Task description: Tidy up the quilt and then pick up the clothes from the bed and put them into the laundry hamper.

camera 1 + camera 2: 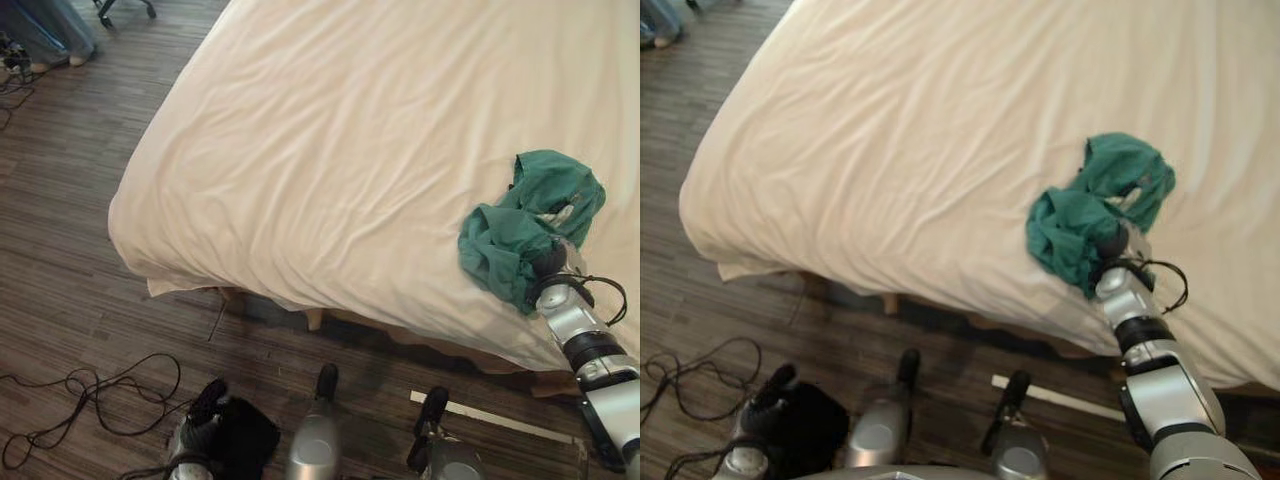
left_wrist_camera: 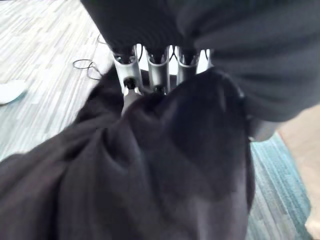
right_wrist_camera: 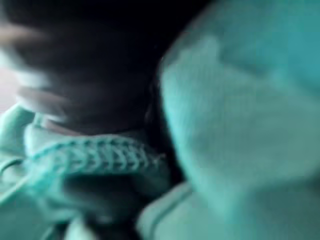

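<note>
Dark fabric, a black garment (image 2: 165, 170), fills the space right in front of the robot's left hand (image 2: 156, 67), whose silver fingers (image 2: 125, 75) curl down into the cloth and grip it; seen from the head, that hand (image 1: 200, 420) hangs low by the robot's side over the wooden floor (image 1: 70, 300), the black bundle (image 1: 240, 435) bunched against it. Loose black cords (image 1: 90, 395) loop across the boards just to the left, and a pale strip (image 1: 490, 415) lies on the floor near the bed's edge. Farther out, the right arm reaches up onto the bed (image 1: 330, 170), where the right hand (image 1: 1112, 245) is buried in a crumpled green garment (image 1: 530, 225) lying near the mattress's near edge, on the robot's right; from the wrist, green knit (image 3: 95, 155) presses close around the hand, and whether its fingers are closed or spread cannot be told. The cream quilt (image 1: 900, 130) covers the bed smoothly apart from shallow wrinkles, its corner draping over the near left side toward the floor. Beyond the bed, at the far left of the room, a person's legs in blue trousers (image 1: 50, 30) stand on the boards beside the wheeled base of a chair (image 1: 125, 8). No laundry hamper can be made out from these angles.
</note>
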Motion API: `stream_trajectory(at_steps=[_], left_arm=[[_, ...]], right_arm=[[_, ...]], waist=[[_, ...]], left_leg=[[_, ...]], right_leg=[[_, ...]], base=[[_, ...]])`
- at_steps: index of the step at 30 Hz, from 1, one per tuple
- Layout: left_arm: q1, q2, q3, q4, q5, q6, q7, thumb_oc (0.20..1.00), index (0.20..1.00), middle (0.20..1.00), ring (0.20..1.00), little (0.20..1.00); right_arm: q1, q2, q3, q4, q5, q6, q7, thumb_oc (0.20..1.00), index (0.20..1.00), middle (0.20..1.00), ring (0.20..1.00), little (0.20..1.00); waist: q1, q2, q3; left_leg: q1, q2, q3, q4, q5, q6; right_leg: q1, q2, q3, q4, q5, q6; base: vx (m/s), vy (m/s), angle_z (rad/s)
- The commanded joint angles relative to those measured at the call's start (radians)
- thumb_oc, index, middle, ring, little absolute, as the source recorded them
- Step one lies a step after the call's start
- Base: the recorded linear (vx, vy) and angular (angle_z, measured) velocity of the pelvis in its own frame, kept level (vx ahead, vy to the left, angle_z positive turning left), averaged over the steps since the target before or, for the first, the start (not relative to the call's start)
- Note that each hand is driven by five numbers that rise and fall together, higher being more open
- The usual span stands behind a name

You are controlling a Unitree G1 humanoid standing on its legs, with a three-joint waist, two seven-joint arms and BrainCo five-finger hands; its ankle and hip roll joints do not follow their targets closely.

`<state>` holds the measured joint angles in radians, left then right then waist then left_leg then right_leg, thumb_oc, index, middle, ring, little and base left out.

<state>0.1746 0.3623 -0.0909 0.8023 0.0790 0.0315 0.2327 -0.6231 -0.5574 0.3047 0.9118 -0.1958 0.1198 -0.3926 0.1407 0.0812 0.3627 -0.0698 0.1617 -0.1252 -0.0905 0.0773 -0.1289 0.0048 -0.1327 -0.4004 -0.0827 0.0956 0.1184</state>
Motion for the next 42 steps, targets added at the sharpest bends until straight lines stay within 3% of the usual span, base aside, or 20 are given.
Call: stream_trajectory(at_steps=[1, 5, 6, 7, 9, 12, 14, 15, 16, 17, 18, 19, 22, 23, 24, 25, 26, 37, 38, 42], left_arm=[[-0.089, 0.034, -0.04, -0.005, -0.058, -0.022, 0.005, 0.2, 0.2, 0.2, 0.2, 0.2], [-0.117, 0.031, -0.04, 0.021, -0.037, 0.0, 0.007, 0.2, 0.2, 0.2, 0.2, 0.2], [-0.117, 0.031, -0.04, 0.021, -0.037, 0.0, 0.007, 0.2, 0.2, 0.2, 0.2, 0.2], [-0.13, 0.03, -0.04, 0.023, -0.045, 0.005, 0.019, 0.2, 0.2, 0.2, 0.2, 0.2], [-0.138, 0.02, -0.048, 0.014, -0.069, 0.005, 0.021, 0.2, 0.2, 0.2, 0.2, 0.2], [-0.128, 0.008, -0.04, -0.007, -0.104, -0.006, 0.028, 0.2, 0.2, 0.2, 0.2, 0.2], [-0.116, 0.013, -0.024, -0.057, -0.127, -0.011, 0.023, 0.2, 0.2, 0.2, 0.2, 0.2], [-0.114, 0.015, -0.023, -0.06, -0.128, -0.009, 0.022, 0.2, 0.2, 0.2, 0.2, 0.2], [-0.119, 0.033, -0.017, -0.116, -0.139, -0.021, 0.024, 0.2, 0.2, 0.2, 0.2, 0.2], [-0.119, 0.044, -0.023, -0.158, -0.153, -0.033, 0.014, 0.2, 0.2, 0.2, 0.2, 0.2], [-0.113, 0.044, -0.023, -0.163, -0.154, -0.031, 0.013, 0.2, 0.2, 0.2, 0.2, 0.2], [-0.12, 0.037, -0.019, -0.196, -0.2, -0.043, -0.019, 0.2, 0.2, 0.2, 0.2, 0.2], [-0.13, 0.014, -0.033, -0.209, -0.243, -0.07, -0.06, 0.2, 0.2, 0.2, 0.2, 0.2], [-0.129, 0.014, -0.033, -0.209, -0.243, -0.069, -0.06, 0.2, 0.2, 0.2, 0.2, 0.2], [-0.13, -0.002, -0.034, -0.217, -0.249, -0.082, -0.077, 0.2, 0.2, 0.2, 0.2, 0.2], [-0.13, -0.002, -0.034, -0.218, -0.249, -0.082, -0.077, 0.2, 0.2, 0.2, 0.2, 0.2], [-0.145, -0.015, -0.032, -0.229, -0.251, -0.079, -0.068, 0.2, 0.2, 0.2, 0.2, 0.2], [-0.129, -0.091, 0.015, -0.045, -0.319, -0.073, -0.08, 0.2, 0.2, 0.2, 0.2, 0.2], [-0.247, -0.134, -0.112, 0.203, -0.211, -0.084, -0.012, 0.2, 0.2, 0.2, 0.2, 0.2], [-0.236, -0.117, -0.103, 0.116, -0.239, -0.091, -0.006, 0.2, 0.2, 0.2, 0.2, 0.2]], right_arm=[[0.083, 0.203, 0.193, -0.067, -0.045, -0.075, 0.16, 0.2, 0.2, 0.2, 0.2, 0.2], [0.178, 0.245, 0.222, -0.234, 0.031, -0.108, 0.213, 0.2, 0.2, 0.2, 0.2, 0.2], [0.179, 0.245, 0.222, -0.235, 0.031, -0.108, 0.213, 0.2, 0.2, 0.2, 0.2, 0.2], [0.21, 0.275, 0.222, -0.298, 0.137, -0.121, 0.23, 0.2, 0.2, 0.2, 0.2, 0.2], [0.218, 0.299, 0.223, -0.356, 0.247, -0.13, 0.254, 0.2, 0.2, 0.2, 0.2, 0.2], [0.252, 0.332, 0.222, -0.463, 0.455, -0.147, 0.313, 0.2, 0.2, 0.2, 0.2, 0.2], [0.293, 0.348, 0.213, -0.546, 0.581, -0.158, 0.356, 0.2, 0.2, 0.2, 0.2, 0.2], [0.295, 0.347, 0.213, -0.55, 0.583, -0.156, 0.357, 0.2, 0.2, 0.2, 0.2, 0.2], [0.352, 0.333, 0.193, -0.636, 0.651, -0.19, 0.378, 0.2, 0.2, 0.2, 0.2, 0.2], [0.393, 0.307, 0.172, -0.686, 0.662, -0.202, 0.394, 0.2, 0.2, 0.2, 0.2, 0.2], [0.401, 0.303, 0.172, -0.695, 0.663, -0.198, 0.394, 0.2, 0.2, 0.2, 0.2, 0.2], [0.476, 0.277, 0.115, -0.718, 0.694, -0.212, 0.406, 0.2, 0.2, 0.2, 0.2, 0.2], [0.576, 0.249, 0.028, -0.701, 0.653, -0.228, 0.386, 0.2, 0.2, 0.2, 0.2, 0.2], [0.576, 0.248, 0.027, -0.702, 0.653, -0.227, 0.386, 0.2, 0.2, 0.2, 0.2, 0.2], [0.642, 0.232, -0.034, -0.667, 0.59, -0.225, 0.361, 0.2, 0.2, 0.2, 0.2, 0.2], [0.642, 0.232, -0.034, -0.668, 0.59, -0.225, 0.361, 0.2, 0.2, 0.2, 0.2, 0.2], [0.67, 0.225, -0.087, -0.62, 0.514, -0.209, 0.326, 0.2, 0.2, 0.2, 0.2, 0.2], [0.687, 0.248, -0.225, -0.174, 0.338, -0.136, 0.221, 0.2, 0.2, 0.2, 0.2, 0.2], [0.612, 0.25, -0.094, 0.016, 0.189, -0.097, 0.162, 0.2, 0.2, 0.2, 0.2, 0.2], [0.625, 0.223, -0.098, -0.102, 0.169, -0.101, 0.164, 0.2, 0.2, 0.2, 0.2, 0.2]], waist=[[0.079, -0.02, -0.042], [0.015, -0.045, -0.068], [0.015, -0.046, -0.068], [-0.025, -0.056, -0.097], [-0.045, -0.065, -0.132], [-0.045, -0.094, -0.159], [-0.038, -0.127, -0.147], [-0.04, -0.135, -0.148], [-0.047, -0.144, -0.13], [-0.083, -0.151, -0.121], [-0.081, -0.149, -0.127], [-0.107, -0.131, -0.114], [-0.131, -0.103, -0.116], [-0.131, -0.101, -0.118], [-0.169, -0.102, -0.123], [-0.169, -0.101, -0.124], [-0.19, -0.104, -0.123], [-0.146, -0.1, -0.199], [-0.118, -0.092, -0.19], [-0.121, -0.086, -0.171]], left_leg=[[-0.067, 0.032, 0.024, 0.013, 0.031, -0.072], [-0.05, 0.156, 0.424, 0.028, 0.073, -0.071], [-0.049, 0.156, 0.424, 0.028, 0.073, -0.071], [-0.026, 0.202, 0.579, 0.045, 0.096, -0.074], [-0.012, 0.21, 0.636, 0.056, 0.1, -0.072], [-0.014, 0.164, 0.601, 0.09, 0.051, -0.038], [-0.009, 0.104, 0.58, 0.1, 0.003, 0.009], [-0.01, 0.094, 0.581, 0.1, 0.0, 0.015], [-0.006, 0.063, 0.548, 0.097, -0.019, 0.042], [0.0, 0.049, 0.527, 0.087, -0.023, 0.049], [-0.003, 0.051, 0.528, 0.086, -0.023, 0.049], [0.001, 0.039, 0.469, 0.067, -0.005, 0.053], [0.023, 0.004, 0.348, 0.033, -0.021, 0.044], [0.02, 0.007, 0.346, 0.032, -0.019, 0.044], [0.043, -0.031, 0.258, 0.024, -0.037, 0.04], [0.04, -0.03, 0.257, 0.024, -0.035, 0.04], [0.067, -0.055, 0.191, 0.016, -0.06, 0.039], [0.115, -0.078, 0.091, 0.029, -0.085, 0.025], [0.19, -0.101, 0.236, 0.003, -0.09, 0.054], [0.173, -0.095, 0.241, 0.003, -0.09, 0.057]], right_leg=[[-0.031, -0.114, -0.033, 0.163, -0.185, 0.063], [0.048, -0.176, -0.189, 0.159, -0.172, 0.092], [0.05, -0.177, -0.188, 0.159, -0.172, 0.092], [0.073, -0.197, -0.241, 0.151, -0.141, 0.094], [0.101, -0.216, -0.274, 0.152, -0.121, 0.093], [0.136, -0.265, -0.289, 0.205, -0.097, 0.101], [0.132, -0.355, -0.28, 0.35, 0.014, 0.131], [0.129, -0.367, -0.279, 0.356, 0.014, 0.133], [0.113, -0.389, -0.219, 0.454, 0.097, 0.143], [0.078, -0.351, -0.12, 0.475, 0.075, 0.133], [0.069, -0.352, -0.115, 0.484, 0.07, 0.132], [-0.035, -0.218, 0.059, 0.464, -0.017, 0.12], [-0.079, -0.113, 0.151, 0.331, -0.149, 0.094], [-0.079, -0.11, 0.149, 0.326, -0.144, 0.093], [-0.106, -0.043, 0.293, 0.187, -0.146, 0.088], [-0.106, -0.042, 0.292, 0.183, -0.143, 0.088], [-0.129, -0.019, 0.389, 0.133, -0.109, 0.099], [0.047, -0.054, 0.233, 0.019, -0.082, 0.084], [0.151, 0.028, 0.145, 0.013, -0.163, 0.023], [0.101, 0.03, 0.155, 0.087, -0.184, 0.013]], base=[[-0.06, -0.037, 0.25], [-0.06, 0.014, 1.07], [-0.05, 0.077, 1.51], [-0.06, 0.125, 1.26], [0.05, 0.181, 1.33], [0.2, 0.197, 0.98], [0.11, 0.177, 1.49], [0.13, 0.141, 1.68], [0.18, 0.106, 2.18], [0.17, 0.085, 2.08], [0.27, 0.151, 2.06], [0.3, 0.117, 1.99], [0.29, 0.018, 1.65], [0.46, -0.128, 1.64], [0.23, -0.1, 1.41], [0.49, -0.187, 2.47], [0.28, -0.185, 2.5], [0.15, -0.098, 0.86], [0.05, -0.015, 0.07], [0.01, -0.026, -0.02]])
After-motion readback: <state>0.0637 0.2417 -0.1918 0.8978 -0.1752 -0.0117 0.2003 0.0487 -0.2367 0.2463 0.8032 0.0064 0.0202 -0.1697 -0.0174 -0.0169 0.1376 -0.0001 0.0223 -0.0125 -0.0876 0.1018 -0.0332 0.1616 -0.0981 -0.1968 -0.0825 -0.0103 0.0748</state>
